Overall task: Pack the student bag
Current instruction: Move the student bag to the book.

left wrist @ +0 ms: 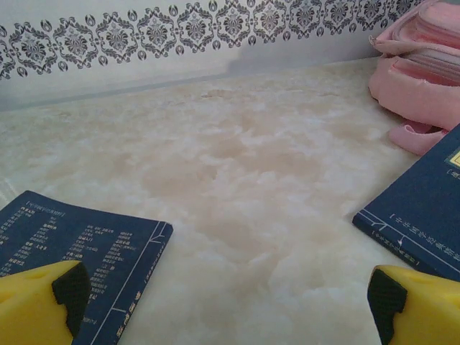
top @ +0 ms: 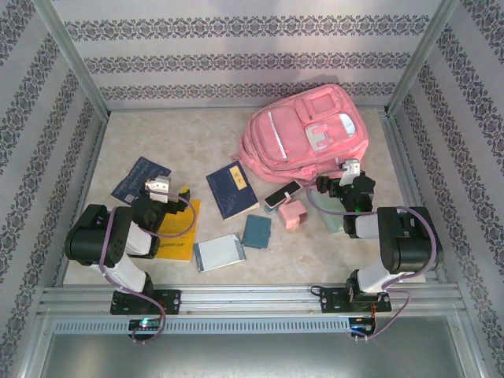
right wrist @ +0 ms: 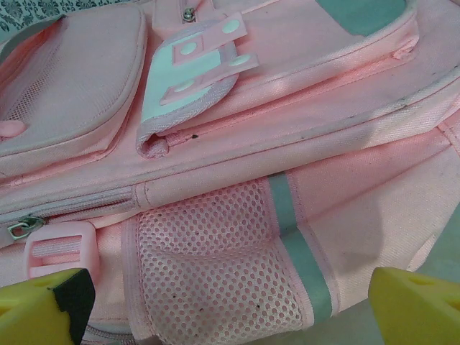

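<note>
Your soft pink fabric backpack, mesh pocket showing, lies at the far right corner of the marbled worktop; left gripper, right gripper released.

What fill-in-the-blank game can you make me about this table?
The student bag is coloured ____. Both the left gripper and the right gripper have jaws standing ____. The yellow book lies beside the ____ arm.
Missing words: pink, open, left.
</note>
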